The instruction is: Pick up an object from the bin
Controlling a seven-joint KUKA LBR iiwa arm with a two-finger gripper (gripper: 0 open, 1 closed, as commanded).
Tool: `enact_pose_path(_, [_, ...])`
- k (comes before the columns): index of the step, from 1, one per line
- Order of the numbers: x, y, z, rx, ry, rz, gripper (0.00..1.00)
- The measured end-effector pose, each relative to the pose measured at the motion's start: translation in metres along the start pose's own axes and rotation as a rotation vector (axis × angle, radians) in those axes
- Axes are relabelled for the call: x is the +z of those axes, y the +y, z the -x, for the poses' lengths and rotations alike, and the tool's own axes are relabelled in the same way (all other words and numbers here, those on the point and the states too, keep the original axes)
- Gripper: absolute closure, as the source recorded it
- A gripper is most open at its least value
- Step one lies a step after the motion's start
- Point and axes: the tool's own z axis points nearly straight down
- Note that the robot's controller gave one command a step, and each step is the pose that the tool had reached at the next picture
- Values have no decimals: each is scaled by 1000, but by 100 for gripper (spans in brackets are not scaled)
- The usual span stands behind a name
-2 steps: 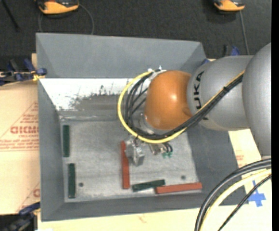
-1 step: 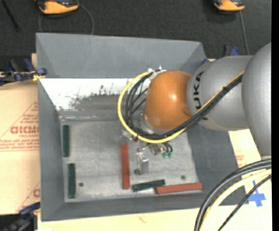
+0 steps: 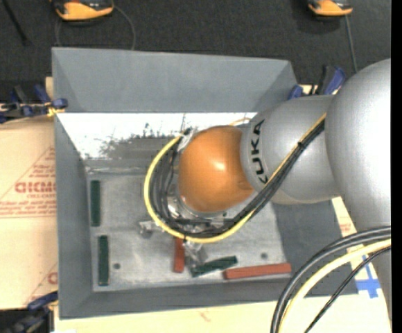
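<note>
My gripper (image 3: pixel 193 244) hangs low over the front middle of the bin, mostly hidden under the arm's orange cover. Right beneath it lies a short red-brown bar (image 3: pixel 179 257), standing almost upright in the picture. A dark green bar (image 3: pixel 215 265) lies slanted just to its right, touching or nearly touching the gripper's lower end. A longer red bar (image 3: pixel 257 272) lies flat along the front wall, further right. I see nothing clearly held.
Two dark green bars lie along the left wall, one (image 3: pixel 95 202) behind the other (image 3: pixel 102 259). A small grey piece (image 3: pixel 145 228) on the left is a finger of the gripper. The arm and its yellow cables cover the bin's right half.
</note>
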Motion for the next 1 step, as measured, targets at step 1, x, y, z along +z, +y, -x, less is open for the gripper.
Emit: enact_pose_path(1, [0, 0, 0, 6, -1, 1, 100])
